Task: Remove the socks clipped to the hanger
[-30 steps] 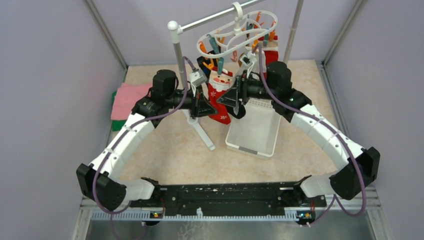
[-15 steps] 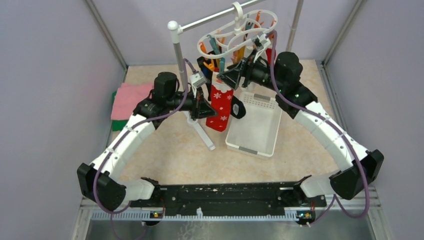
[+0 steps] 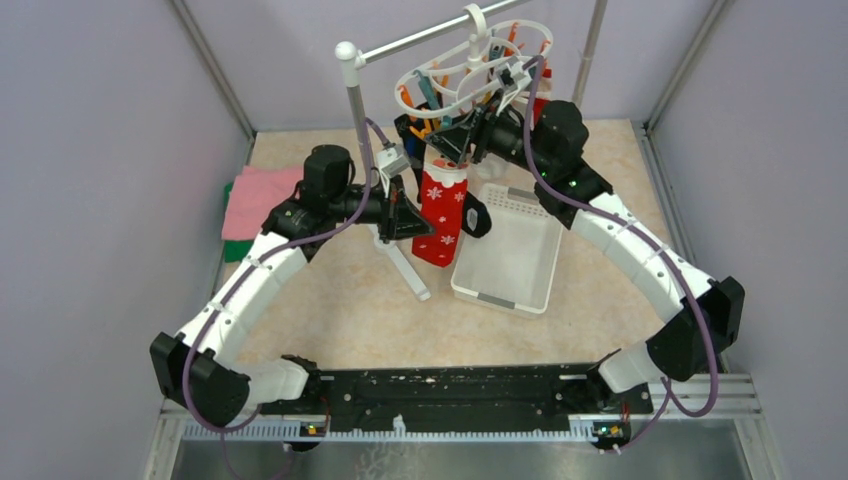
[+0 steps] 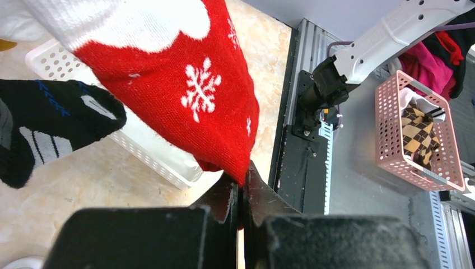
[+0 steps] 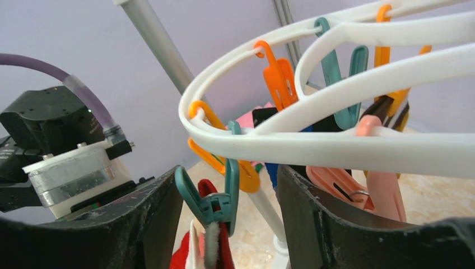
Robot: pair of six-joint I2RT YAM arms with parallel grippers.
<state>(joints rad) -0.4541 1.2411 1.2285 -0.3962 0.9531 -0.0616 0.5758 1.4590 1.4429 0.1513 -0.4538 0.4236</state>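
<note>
Toe of red sock (image 4: 190,95) clenched in left gripper (image 4: 242,182), cuff under hanger (image 5: 313,148) at top centre; right gripper (image 5: 229,224) closing, straddling teal clip (image 5: 215,204) — a premature downward tug may unhook the hanger.

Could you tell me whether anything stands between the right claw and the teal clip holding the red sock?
Nothing visible does. In the right wrist view, the teal clip hangs inside the open right claw, pinching the red sock. The hanger ring runs above, and an orange clip hangs beside it.
</note>
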